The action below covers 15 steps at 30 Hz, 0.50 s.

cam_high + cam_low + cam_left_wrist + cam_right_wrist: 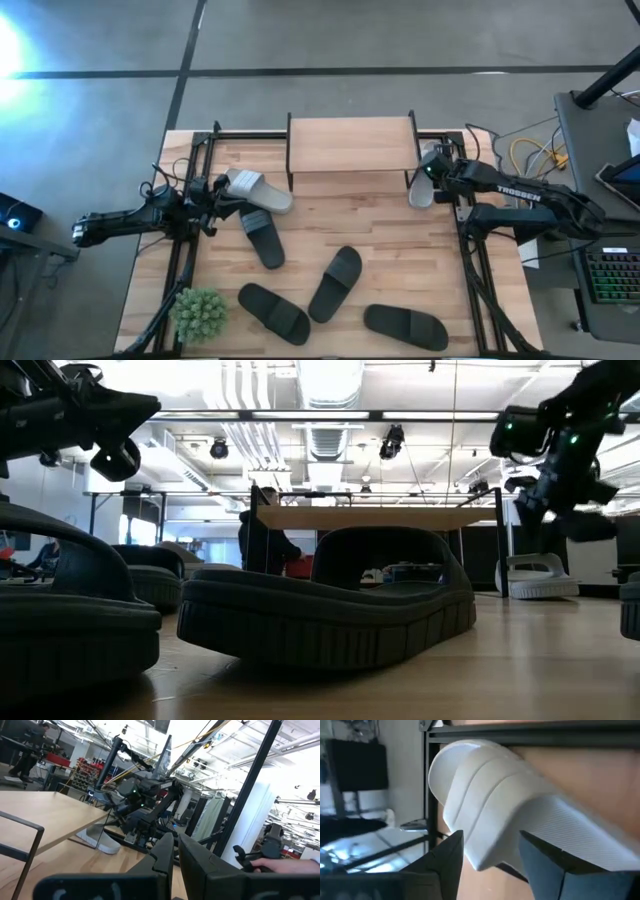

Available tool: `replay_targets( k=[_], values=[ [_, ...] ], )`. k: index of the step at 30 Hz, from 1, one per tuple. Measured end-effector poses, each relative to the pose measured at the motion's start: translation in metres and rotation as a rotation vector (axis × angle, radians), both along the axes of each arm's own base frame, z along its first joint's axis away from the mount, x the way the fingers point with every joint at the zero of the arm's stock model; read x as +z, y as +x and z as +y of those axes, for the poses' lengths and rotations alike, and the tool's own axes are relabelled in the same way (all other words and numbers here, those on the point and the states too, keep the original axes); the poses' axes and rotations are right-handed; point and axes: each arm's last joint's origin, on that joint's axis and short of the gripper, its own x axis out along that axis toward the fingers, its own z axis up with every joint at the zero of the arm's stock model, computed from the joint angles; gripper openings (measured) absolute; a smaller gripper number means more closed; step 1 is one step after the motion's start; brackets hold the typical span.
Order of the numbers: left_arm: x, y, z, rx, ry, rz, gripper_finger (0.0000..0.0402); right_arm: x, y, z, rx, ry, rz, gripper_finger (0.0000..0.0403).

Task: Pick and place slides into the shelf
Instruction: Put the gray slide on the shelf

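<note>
The right gripper (428, 172) hovered at the shelf's (352, 143) right end, its fingers (451, 857) parted above a white slide (495, 820) resting on the counter (400, 260) beside the frame. Moving in seemed wise, to grasp it. It looked pale and ribbed. The left gripper (213, 192), fingers closed, waited left of the shelf.

My left arm reaches in from frame left, left gripper (214, 192) jaws closed; my right gripper (432, 170), at right, has jaws parted.
</note>
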Motion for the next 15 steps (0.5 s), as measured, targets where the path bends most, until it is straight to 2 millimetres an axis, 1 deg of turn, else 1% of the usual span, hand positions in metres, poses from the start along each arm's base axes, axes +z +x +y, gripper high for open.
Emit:
replay_targets(
  k=[3,9,15],
  values=[
    [0.0,0.0,0.0,0.0,0.0,-0.005,0.0013,-0.008,0.0,-0.006,-0.031,-0.007,-0.023,0.0182],
    [0.001,0.0,0.0,0.0,0.0,-0.006,0.0013,-0.021,-0.003,-0.013,-0.074,0.018,-0.002,0.0178],
    [0.0,0.0,0.0,-0.001,-0.001,-0.004,0.0013,-0.029,-0.003,-0.022,-0.142,-0.025,-0.042,0.0168]
  ],
)
